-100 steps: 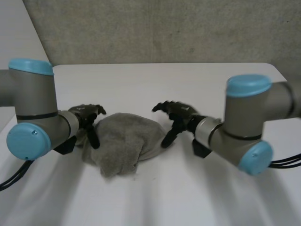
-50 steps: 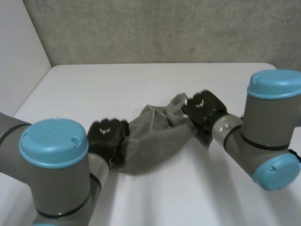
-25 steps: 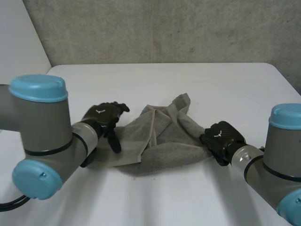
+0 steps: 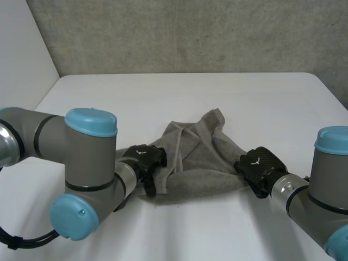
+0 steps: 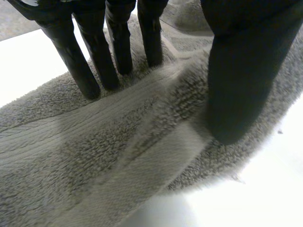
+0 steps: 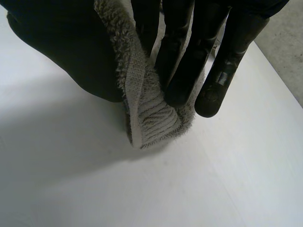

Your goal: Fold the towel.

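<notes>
A grey towel (image 4: 193,157) lies crumpled in the middle of the white table (image 4: 179,98), with one flap turned up at its far side. My left hand (image 4: 144,159) sits on the towel's left edge. In the left wrist view its fingers (image 5: 113,52) and thumb (image 5: 239,80) dig into the towel (image 5: 94,156), a ridge of cloth bunched between them. My right hand (image 4: 259,165) is at the towel's right corner. There its thumb (image 6: 71,52) and fingers (image 6: 184,61) pinch the hemmed corner of the towel (image 6: 151,118) just above the table.
The table's far edge meets a grey wall (image 4: 190,32). Bare tabletop (image 4: 272,103) lies beyond the towel and to both sides. My left arm (image 4: 81,163) crosses the near left of the table, my right arm (image 4: 321,190) the near right.
My left hand has come down onto the towel's left edge and its fingers are still mostly open on the cloth. My right hand has stayed at the right corner, still pinching it.
</notes>
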